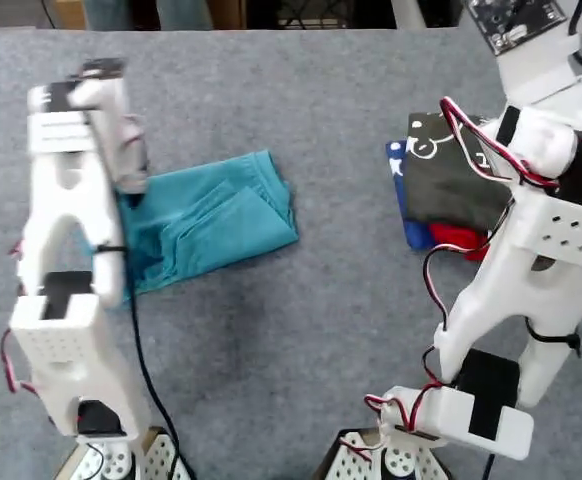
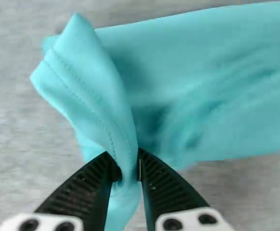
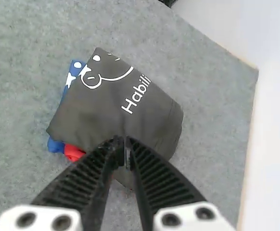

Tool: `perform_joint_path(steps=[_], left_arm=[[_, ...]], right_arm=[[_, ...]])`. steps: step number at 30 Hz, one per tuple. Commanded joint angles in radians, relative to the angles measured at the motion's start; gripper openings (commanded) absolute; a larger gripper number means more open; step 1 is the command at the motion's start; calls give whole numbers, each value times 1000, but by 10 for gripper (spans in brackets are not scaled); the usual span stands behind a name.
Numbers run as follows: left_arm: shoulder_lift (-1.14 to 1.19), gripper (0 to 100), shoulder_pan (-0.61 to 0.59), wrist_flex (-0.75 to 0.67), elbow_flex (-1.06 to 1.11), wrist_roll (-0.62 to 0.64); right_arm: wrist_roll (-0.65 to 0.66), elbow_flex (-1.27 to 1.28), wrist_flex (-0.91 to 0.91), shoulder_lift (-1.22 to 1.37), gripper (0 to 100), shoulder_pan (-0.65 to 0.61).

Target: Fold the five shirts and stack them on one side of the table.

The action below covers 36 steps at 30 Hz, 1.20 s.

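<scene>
Our left jaws clamp the hem of the teal shirt (image 1: 216, 215), well apart from the folded stack (image 1: 449, 180) under our shut, empty right jaws; we judge it limp, best gripped at hems.

High camera looks down; wrist cameras sit close over the table (image 1: 321, 330).

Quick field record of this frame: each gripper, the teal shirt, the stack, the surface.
left gripper: shut on a bunched edge of the teal cotton shirt
teal cotton shirt: partly folded, lying on the left arm's side of the table
right gripper: shut, above the stack, nothing seen between its jaws
stack: dark grey printed shirt on top; edges of a blue shirt and a red shirt showing beneath
surface: grey felt table cover
</scene>
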Motion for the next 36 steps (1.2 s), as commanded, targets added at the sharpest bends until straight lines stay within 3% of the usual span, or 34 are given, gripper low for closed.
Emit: perform_joint_path(steps=[1, 8, 18, 36], left_arm=[[-63, 29, 156, -35, -65, 101], [-61, 29, 329, -166, -77, 181], [74, 29, 363, -344, -88, 255], [296, 29, 426, -344, -358, 298]], right_arm=[[20, 7, -9, -33, 15, 14], [21, 108, -124, -38, 15, 20], [21, 124, -144, -35, 15, 15], [21, 140, -166, -33, 15, 12]])
